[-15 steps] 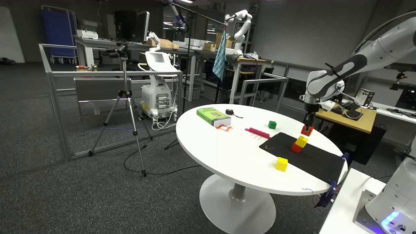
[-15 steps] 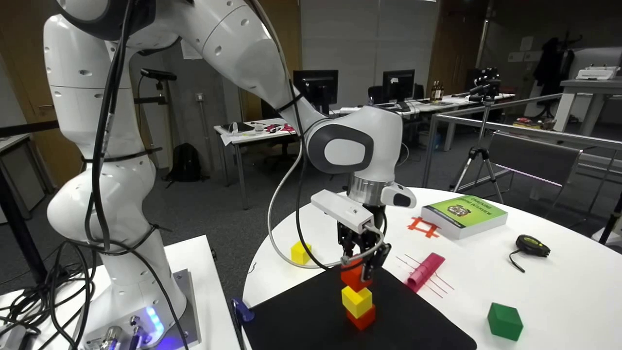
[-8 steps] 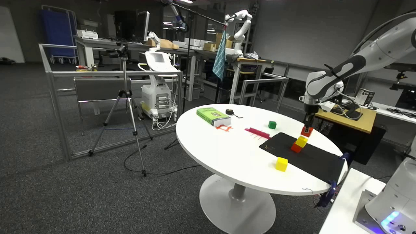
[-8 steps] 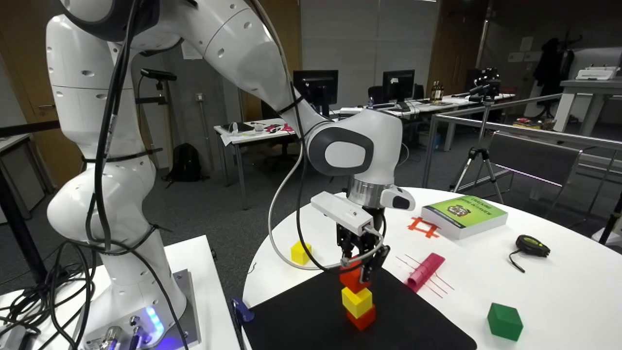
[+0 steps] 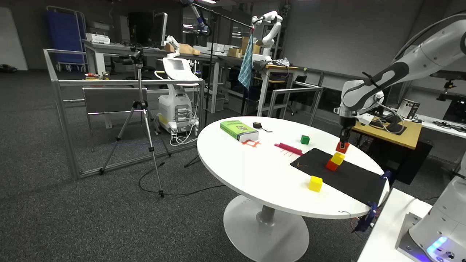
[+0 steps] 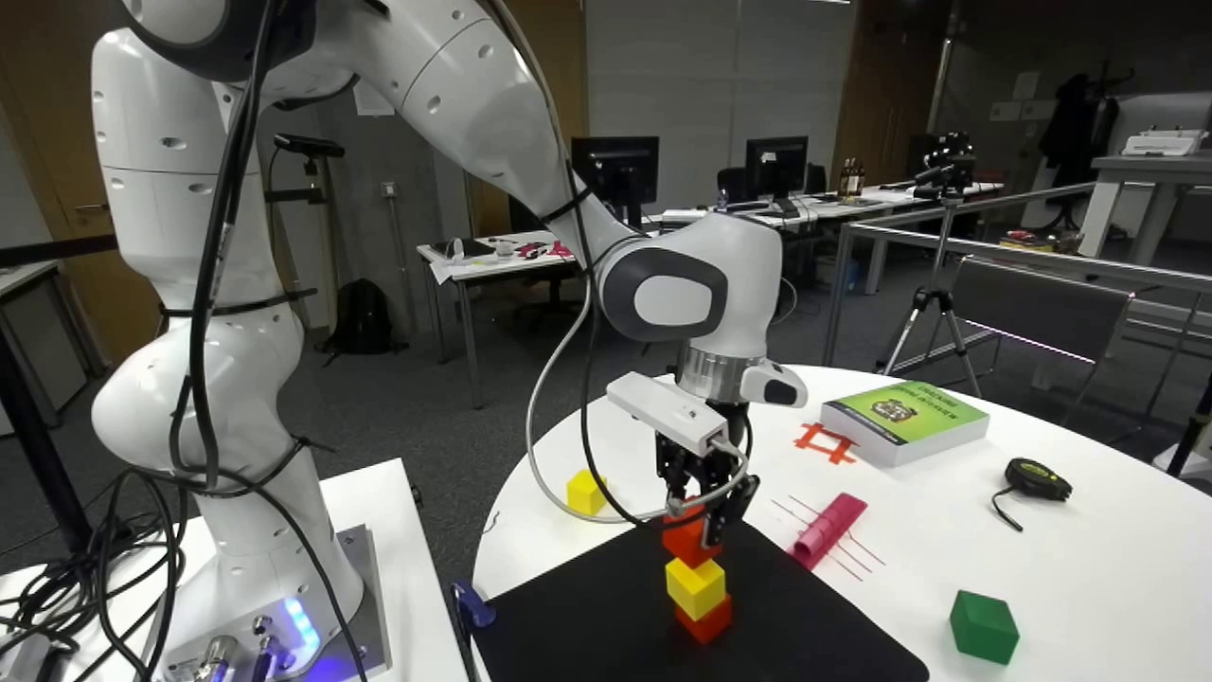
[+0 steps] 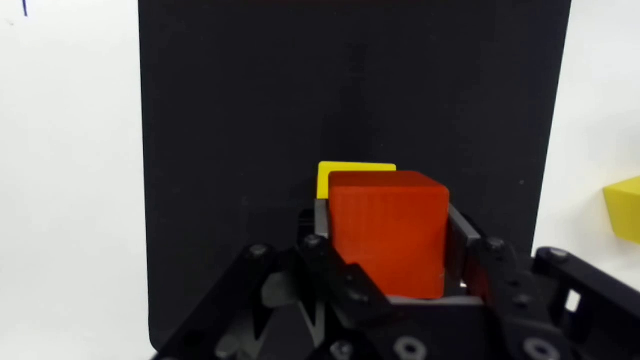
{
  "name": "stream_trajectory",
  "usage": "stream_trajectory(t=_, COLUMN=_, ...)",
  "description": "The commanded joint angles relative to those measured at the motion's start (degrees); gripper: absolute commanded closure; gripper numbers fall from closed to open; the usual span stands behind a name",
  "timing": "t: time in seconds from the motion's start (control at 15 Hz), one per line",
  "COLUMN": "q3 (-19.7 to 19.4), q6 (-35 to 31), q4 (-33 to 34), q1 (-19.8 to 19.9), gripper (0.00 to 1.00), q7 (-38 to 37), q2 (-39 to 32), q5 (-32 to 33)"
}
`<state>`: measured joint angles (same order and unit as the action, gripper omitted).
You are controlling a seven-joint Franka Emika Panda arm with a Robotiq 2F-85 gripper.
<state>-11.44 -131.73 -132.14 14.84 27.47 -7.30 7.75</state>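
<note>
My gripper (image 7: 387, 220) is shut on a red block (image 7: 392, 235), with a pad (image 7: 321, 218) against its side in the wrist view. Just under the held block is a yellow block (image 6: 696, 589), which rests on a lower red block (image 6: 705, 621) on a black mat (image 6: 587, 606). Whether the held block touches the yellow one I cannot tell. Seen from the wrist, only a corner strip of the yellow block (image 7: 323, 182) shows past the red one, so the two are not squarely in line. Both exterior views show the held red block (image 5: 342, 148) above this pair.
A loose yellow block (image 5: 315, 183) and a green block (image 6: 985, 625) stand on the round white table (image 5: 255, 171). A pink roll (image 6: 828, 530), a green book (image 6: 904, 421) and a tape measure (image 6: 1037, 478) lie farther off. Blue clamps (image 5: 367, 218) sit at the mat's edge.
The gripper and the red block in it have shifted very slightly sideways and a touch lower over the yellow block. The other blocks have stayed put.
</note>
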Motion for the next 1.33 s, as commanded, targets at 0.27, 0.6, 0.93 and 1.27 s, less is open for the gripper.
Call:
stream_trajectory(t=0.27, q3=0.2, q6=-2.4, q4=1.9, q1=-0.2, gripper=0.7, q7=-1.3, q2=-2.9, q5=-0.2)
stream_trajectory(t=0.6, q3=0.4, q6=-2.3, q4=2.6, q1=-0.2, gripper=0.7, q7=-1.8, q2=-3.9, q5=0.0)
stream_trajectory(t=0.93, q3=0.2, q6=-1.6, q4=2.7, q1=-0.2, gripper=0.7, q7=-2.1, q2=-3.8, q5=0.8)
stream_trajectory(t=1.27, q3=0.1, q6=-1.5, q4=2.4, q1=-0.1, gripper=0.7, q7=-2.0, q2=-3.5, q5=1.1)
